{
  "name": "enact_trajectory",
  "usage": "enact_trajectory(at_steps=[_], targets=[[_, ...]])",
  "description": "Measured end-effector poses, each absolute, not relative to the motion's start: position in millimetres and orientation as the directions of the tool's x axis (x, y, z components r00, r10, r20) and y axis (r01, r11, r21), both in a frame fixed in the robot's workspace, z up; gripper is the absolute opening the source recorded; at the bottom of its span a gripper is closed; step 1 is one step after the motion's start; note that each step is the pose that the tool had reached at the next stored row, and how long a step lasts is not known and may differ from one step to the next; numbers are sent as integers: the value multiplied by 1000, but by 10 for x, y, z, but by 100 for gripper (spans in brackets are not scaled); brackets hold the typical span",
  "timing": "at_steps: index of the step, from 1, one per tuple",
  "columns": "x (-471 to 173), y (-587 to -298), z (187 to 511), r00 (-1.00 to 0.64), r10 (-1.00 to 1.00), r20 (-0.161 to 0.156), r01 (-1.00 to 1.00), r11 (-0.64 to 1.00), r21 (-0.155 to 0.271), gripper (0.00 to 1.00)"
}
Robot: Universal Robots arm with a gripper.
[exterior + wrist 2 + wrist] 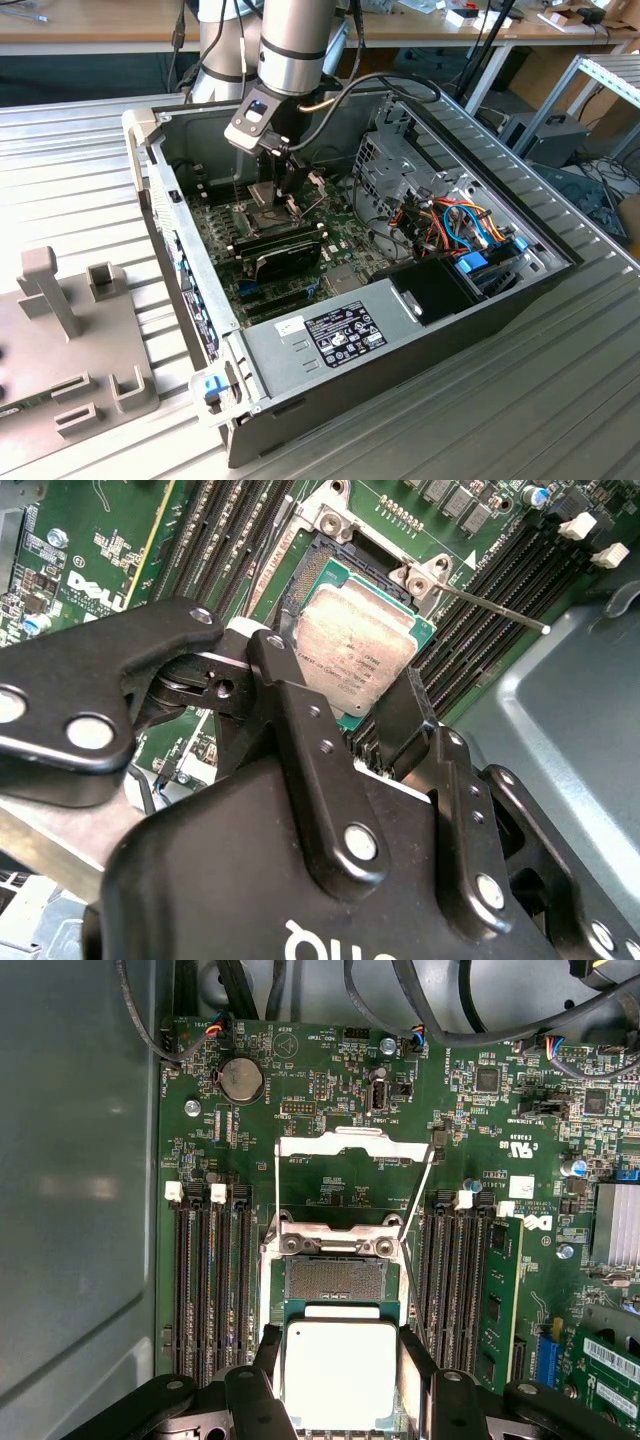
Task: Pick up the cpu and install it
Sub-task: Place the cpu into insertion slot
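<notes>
The cpu (340, 1372) is a small square chip with a dull silvery top, also seen in the second wrist view (355, 652). My gripper (342, 1380) is shut on it, with one black finger (283, 675) on each of two opposite edges. The chip hangs just over the motherboard, partly overlapping the dark square socket (335, 1280). The socket's shiny hinged frame (350, 1145) stands flipped open, and its thin lever (495, 608) sticks out sideways. In the exterior view my gripper (281, 190) reaches down into the open computer case (400, 330), above the motherboard's middle.
Rows of memory slots (210, 1280) flank the socket on both sides. A drive cage (400, 160) and coloured cables (460, 225) fill the case on the exterior view's right, with the power supply (330, 335) in front. A grey fixture (70, 340) sits on the table at the left.
</notes>
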State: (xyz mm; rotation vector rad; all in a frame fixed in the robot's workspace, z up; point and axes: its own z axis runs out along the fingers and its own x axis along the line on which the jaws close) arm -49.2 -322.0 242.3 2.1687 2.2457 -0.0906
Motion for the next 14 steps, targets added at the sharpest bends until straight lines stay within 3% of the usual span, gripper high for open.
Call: enact_trajectory(at_steps=[14], targets=[[-452,-3220,2289,-36,998,-54,999,34,-29,55]])
